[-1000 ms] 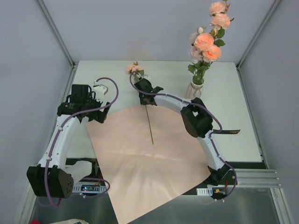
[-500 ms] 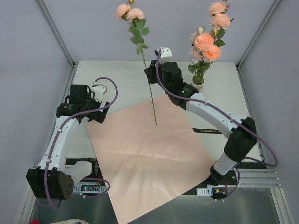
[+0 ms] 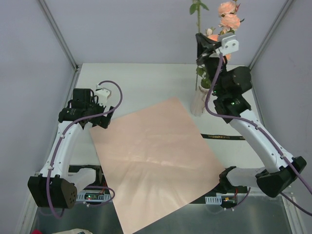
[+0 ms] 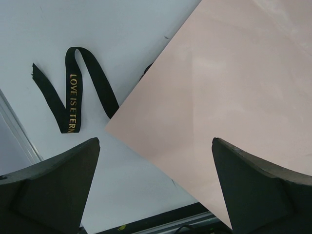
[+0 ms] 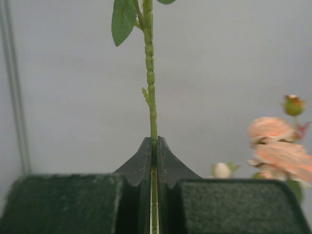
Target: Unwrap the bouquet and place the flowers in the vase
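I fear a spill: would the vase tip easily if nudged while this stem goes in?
Probably: the vase looks small, while the flowers in it rise far above its mouth, so likely top-heavy. On the smooth white table it may also slide. The thin stem in the right tool would probably bend before pushing it hard.

Left arm [image 3: 61,146], right arm [image 3: 256,141]: white tubes, chunky black joints, purple cables [image 3: 117,95] alongside. White camera box [image 3: 230,44] on right wrist. Left gripper [image 4: 155,142], right gripper [image 5: 153,142]: dark wedge fingers [image 4: 53,190], rough dark-green pads [image 5: 63,204].
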